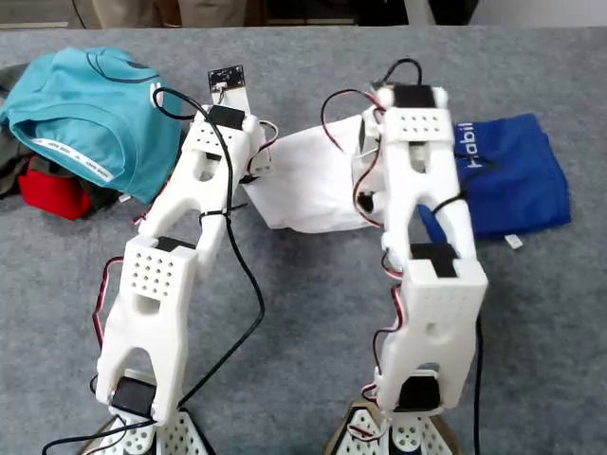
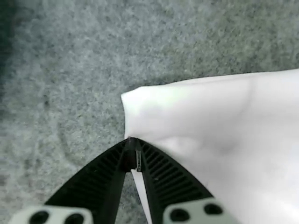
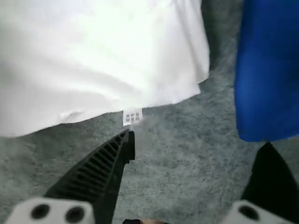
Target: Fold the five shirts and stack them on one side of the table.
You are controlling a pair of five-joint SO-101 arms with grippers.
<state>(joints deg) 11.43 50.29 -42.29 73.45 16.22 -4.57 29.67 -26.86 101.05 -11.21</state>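
Mid-table, left gripper [image 2: 134, 161] pinches white shirt [image 2: 215, 126] at its nine-o'clock corner, apparently for folding; right gripper [image 3: 198, 142] hovers open at three o'clock.

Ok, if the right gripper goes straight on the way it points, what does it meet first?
Probably the grey table: the right gripper, fingers open, points down beside the white shirt's tagged hem, blue shirt off to one side. Depth is unclear.

The table [image 1: 313, 303] wore rough grey felt. The white shirt [image 2: 224, 121] was smooth cloth (matt); the left gripper [image 2: 133, 156], ribbed black plastic.
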